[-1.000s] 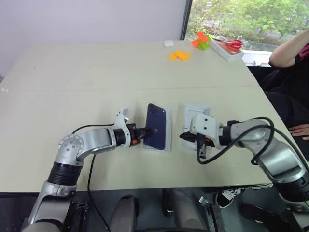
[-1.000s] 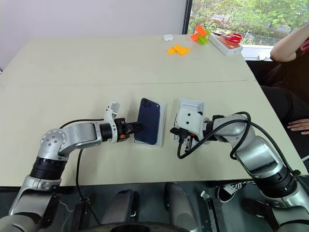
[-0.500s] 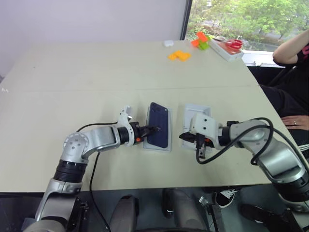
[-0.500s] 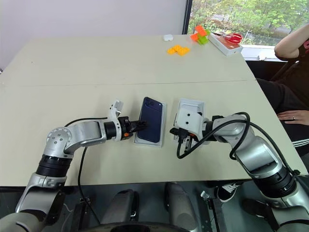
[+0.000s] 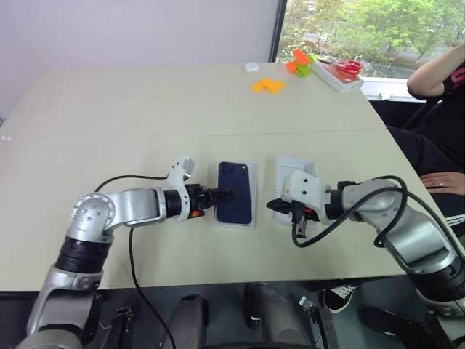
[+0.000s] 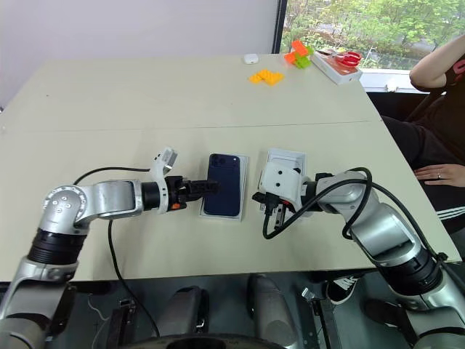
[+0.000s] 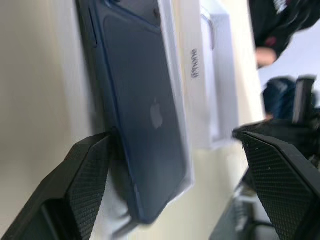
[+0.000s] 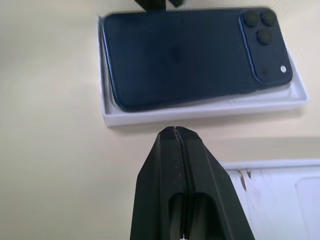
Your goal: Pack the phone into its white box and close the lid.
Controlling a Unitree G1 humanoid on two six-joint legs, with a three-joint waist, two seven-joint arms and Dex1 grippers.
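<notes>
The left gripper [image 5: 227,195] has its fingers [image 7: 85,175] spread wide, one on each side of the near end of the phone [image 5: 235,202], no longer pinching it. A second ago they were clamped on the phone's edge and held it tilted up out of the white box [image 5: 254,218]; half a second ago it was lower but still gripped. Now the phone rests askew on the box at the centre of the frame, camera cluster toward the top. In the left wrist view the dark slab sits partly above the thin white rim, with one finger close against its lower left edge; whether that finger touches it I cannot tell.

The right gripper [image 5: 299,227] has its fingers [image 8: 182,165] pressed together and holds nothing. It hovers just right of the box, tips pointing at the box's long side, over the near end of the lid [image 5: 294,169], which lies on the surface [image 5: 145,109] just right of the box.

So the first half of the task looks nearly done: the phone is let go but not yet fully seated. What remains is to settle the phone into the box, and then the lid, not yet lifted. The left gripper should probably draw back clear of the box once the phone is seated, and one gripper must then pick up the lid, carry it over the box and press it down squarely.
</notes>
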